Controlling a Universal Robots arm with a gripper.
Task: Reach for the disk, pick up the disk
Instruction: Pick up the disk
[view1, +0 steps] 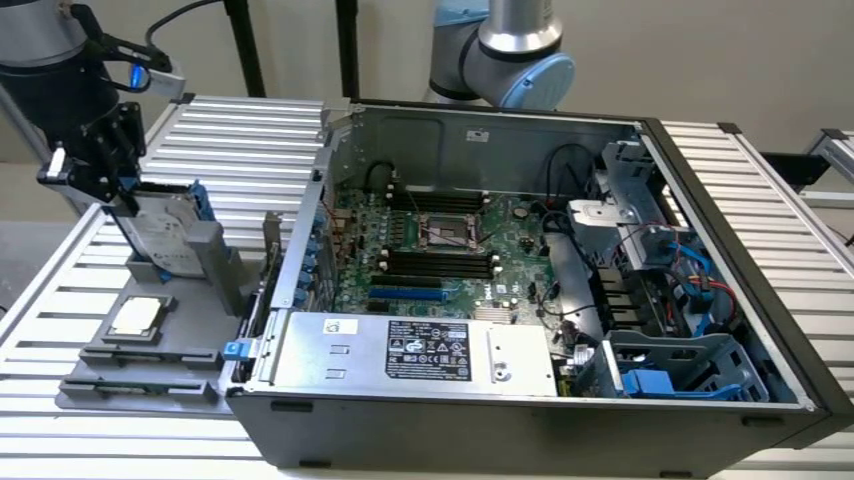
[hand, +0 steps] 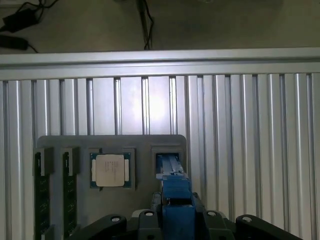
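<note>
I am in the pick-up step: my gripper (view1: 123, 200) is closed narrow on the top edge of the disk (view1: 163, 236), its blue rail pinched between my jaws. The disk stands on edge at the exterior view's left, its lower end seemingly not yet clear of the upright slot (hand: 167, 157) in the grey tray (view1: 94, 385). Freeing it, I judge, calls for a straight pull along the slot walls, with no tilt. The tray also holds 1 square chip (hand: 112, 170) and 2 memory sticks (hand: 40, 187) in their own pockets. The open computer case (view1: 534, 425) sits beside it.
</note>
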